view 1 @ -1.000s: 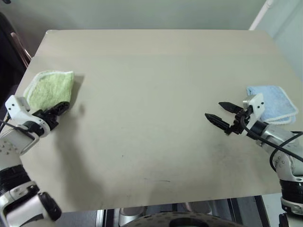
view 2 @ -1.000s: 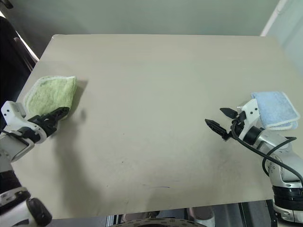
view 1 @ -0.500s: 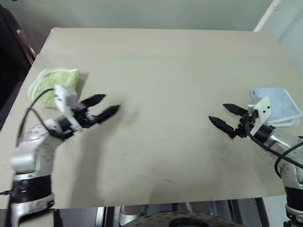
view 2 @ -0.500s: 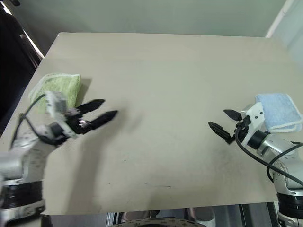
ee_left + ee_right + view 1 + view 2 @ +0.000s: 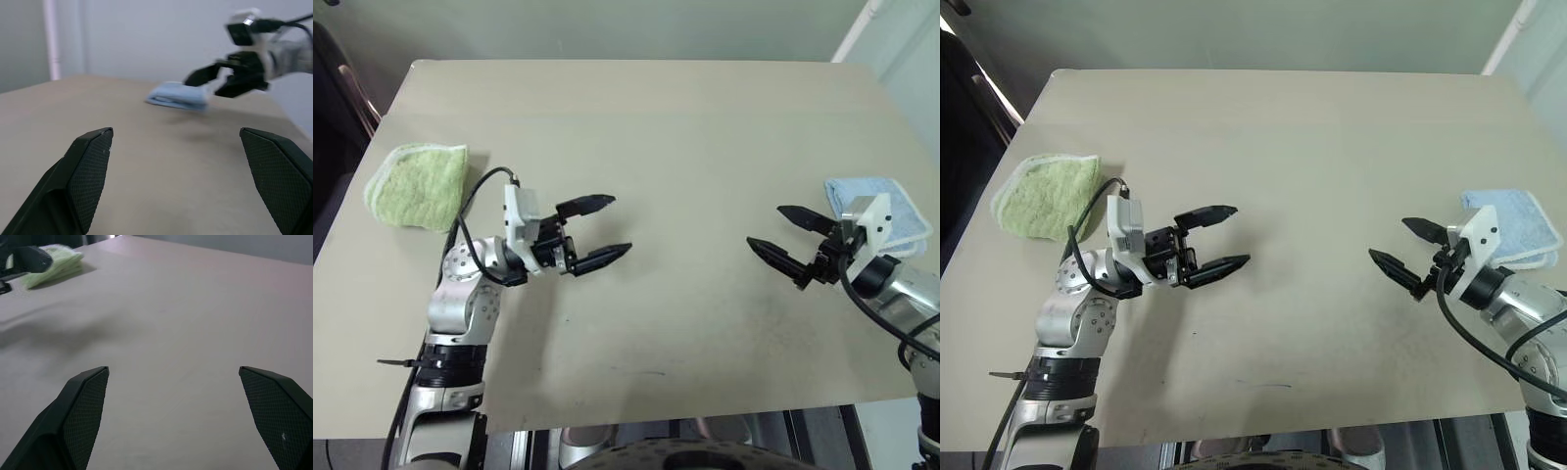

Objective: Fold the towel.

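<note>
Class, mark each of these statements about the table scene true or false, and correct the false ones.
1. The green towel lies folded near the table's left edge. True.
2. The left gripper is shut on the towel. False: it is open, empty and apart from the towel, over bare table.
3. The blue cloth lies at the table's right side. True.
4. The right gripper holds the blue cloth. False: its fingers are open with nothing between them.
5. The two cloths are stacked. False: they lie at opposite sides.
</note>
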`<state>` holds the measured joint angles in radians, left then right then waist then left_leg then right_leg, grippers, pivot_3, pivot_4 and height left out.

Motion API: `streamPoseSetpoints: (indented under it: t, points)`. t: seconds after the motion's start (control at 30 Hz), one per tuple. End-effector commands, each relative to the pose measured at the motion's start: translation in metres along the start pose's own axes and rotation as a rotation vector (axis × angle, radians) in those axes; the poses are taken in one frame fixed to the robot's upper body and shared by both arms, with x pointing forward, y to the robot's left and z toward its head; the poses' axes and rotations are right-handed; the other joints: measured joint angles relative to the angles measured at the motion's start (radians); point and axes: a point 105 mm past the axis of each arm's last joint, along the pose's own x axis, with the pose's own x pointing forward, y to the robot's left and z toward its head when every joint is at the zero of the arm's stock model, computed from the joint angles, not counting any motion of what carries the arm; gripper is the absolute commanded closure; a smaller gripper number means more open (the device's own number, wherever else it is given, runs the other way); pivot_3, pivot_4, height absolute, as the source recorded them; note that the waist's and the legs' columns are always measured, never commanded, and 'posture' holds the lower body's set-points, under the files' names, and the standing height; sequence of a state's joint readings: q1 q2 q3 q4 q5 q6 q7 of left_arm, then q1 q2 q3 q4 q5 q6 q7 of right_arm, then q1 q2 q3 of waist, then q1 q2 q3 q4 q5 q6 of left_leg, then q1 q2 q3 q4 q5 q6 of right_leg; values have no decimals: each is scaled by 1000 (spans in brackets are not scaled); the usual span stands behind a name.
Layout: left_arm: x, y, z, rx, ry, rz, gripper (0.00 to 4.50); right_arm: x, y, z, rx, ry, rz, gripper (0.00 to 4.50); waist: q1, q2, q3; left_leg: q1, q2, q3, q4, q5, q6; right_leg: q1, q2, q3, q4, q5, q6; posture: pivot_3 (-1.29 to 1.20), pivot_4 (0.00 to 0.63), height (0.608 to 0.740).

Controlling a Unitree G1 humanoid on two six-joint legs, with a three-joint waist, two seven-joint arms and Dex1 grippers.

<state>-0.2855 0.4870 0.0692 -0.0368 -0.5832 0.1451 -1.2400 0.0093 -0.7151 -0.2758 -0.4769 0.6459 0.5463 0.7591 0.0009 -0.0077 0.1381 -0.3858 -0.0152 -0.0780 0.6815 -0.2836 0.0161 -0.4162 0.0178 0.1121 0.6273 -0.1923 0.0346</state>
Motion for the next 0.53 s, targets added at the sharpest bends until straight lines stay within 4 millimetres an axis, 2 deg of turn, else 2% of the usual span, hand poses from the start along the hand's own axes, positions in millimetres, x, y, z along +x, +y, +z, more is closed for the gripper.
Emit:
streamPoseSetpoints:
  t: [0.03, 0.2, 0.33, 0.53]
  points:
    - [-4, -3, -5, 16, 4, -62, 15, 3, 12, 13, -36, -23, 74, 0, 0, 0, 0, 0, 0, 0, 0, 0, 0, 0, 0, 0, 0, 0, 0, 0, 150, 740]
    - [-10, 2, -14, 15, 15, -46, 15, 16, 11, 19, -59, -59, 91, 0, -3, 0, 0, 0, 0, 0, 0, 0, 1, 0, 0, 0, 1, 0, 0, 0, 150, 740]
    - [-10, -6, -23, 19, 28, -67, 15, 22, 14, 17, -55, -66, 128, 0, -1, 0, 0, -1, 0, 0, 1, 0, 2, 0, 0, 0, 0, 1, 2, 0, 150, 740]
    - [-8, -6, -23, 23, 30, -55, 15, 29, 22, 14, -43, -84, 156, 0, -1, 0, 0, -3, 1, 0, 1, 0, 1, -2, 0, -1, 0, 2, 4, 0, 150, 740]
